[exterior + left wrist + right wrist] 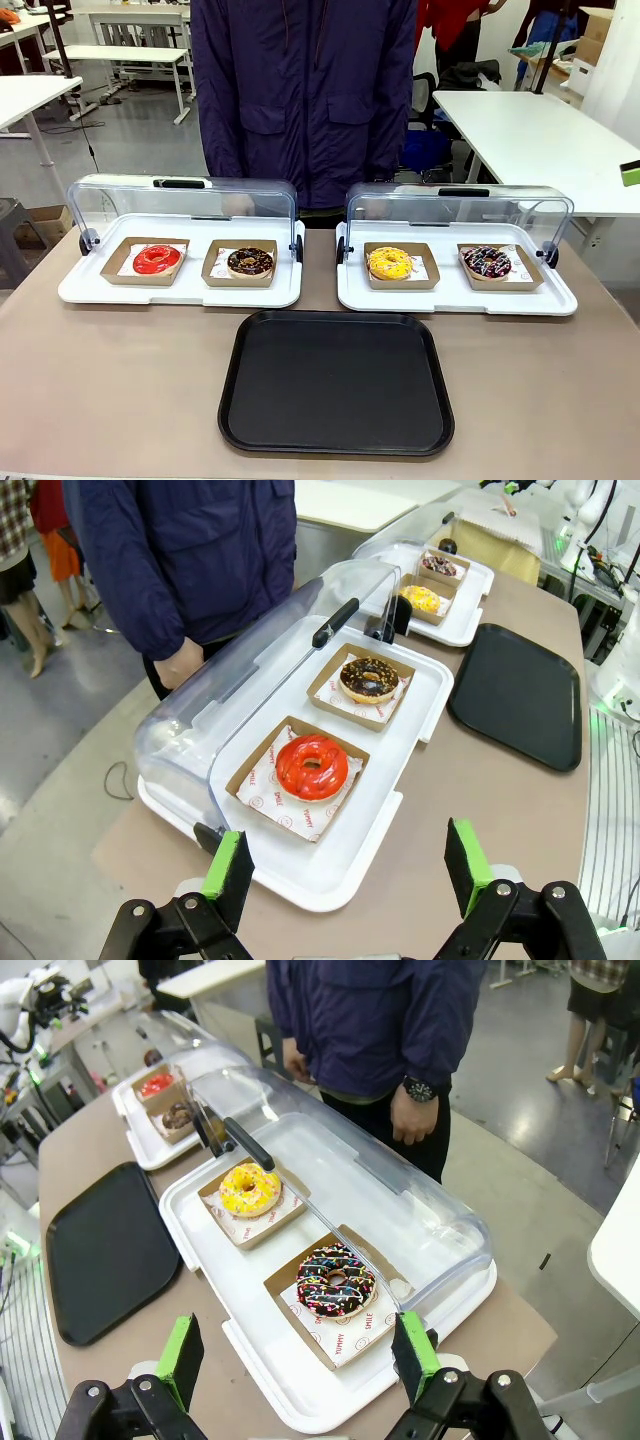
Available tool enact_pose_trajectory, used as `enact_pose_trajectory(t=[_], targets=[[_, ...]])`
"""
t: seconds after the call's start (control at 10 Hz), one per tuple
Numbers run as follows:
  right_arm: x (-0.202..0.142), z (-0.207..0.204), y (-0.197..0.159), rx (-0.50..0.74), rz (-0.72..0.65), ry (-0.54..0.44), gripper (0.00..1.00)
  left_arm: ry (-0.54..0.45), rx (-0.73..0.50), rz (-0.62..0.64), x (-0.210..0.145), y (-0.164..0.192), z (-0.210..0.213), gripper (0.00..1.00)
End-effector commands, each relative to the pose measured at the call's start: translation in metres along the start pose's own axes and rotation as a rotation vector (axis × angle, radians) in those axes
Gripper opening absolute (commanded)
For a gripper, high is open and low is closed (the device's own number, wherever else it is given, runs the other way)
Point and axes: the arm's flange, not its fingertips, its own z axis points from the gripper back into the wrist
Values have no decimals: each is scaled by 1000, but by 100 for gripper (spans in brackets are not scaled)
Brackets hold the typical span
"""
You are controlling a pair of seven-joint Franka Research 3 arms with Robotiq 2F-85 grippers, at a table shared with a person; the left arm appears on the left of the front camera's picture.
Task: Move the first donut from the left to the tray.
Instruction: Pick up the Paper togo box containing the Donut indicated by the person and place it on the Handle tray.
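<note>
Red-glazed donut (pixel 157 259): glossy ring, leftmost of 4, lying on white printed paper in a shallow square brown cardboard box (pixel 118 268) on the left white serving tray (pixel 180 292).

Table (pixel 110 390): matte tan top, bare to either side of the black tray.

Person in a dark navy jacket (pixel 300 90) stands at the far edge, cut off above the chest.

Black tray (pixel 335 385): flat, rectangular, rounded corners, low raised rim, nothing on it. It sits centred, just on the robot's side of both white trays and apart from them.

2 white serving trays, left and right (pixel 455 298), smooth plastic. Clear domed lids (pixel 185 200) are swung back to the far side, so each box is open from above and from the near side.

Other donuts: chocolate (pixel 250 262), yellow (pixel 390 263), dark sprinkled (pixel 487 263), each boxed alike. Print on the papers reads "YUMMY" and "SMILE".

Left gripper (pixel 350 870): fingers spread wide, nothing between them, well short of the left tray, on the robot's side. Right gripper (pixel 298 1360): likewise spread and unladen.
</note>
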Motion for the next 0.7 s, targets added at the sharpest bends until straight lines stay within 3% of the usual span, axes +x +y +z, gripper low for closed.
enact_pose_trajectory(t=[0.0,0.6], targets=[[2,1,2,1,6,-3,100,-5,4,0,2,0,0,100],[2,1,2,1,6,-3,100,-5,4,0,2,0,0,100]])
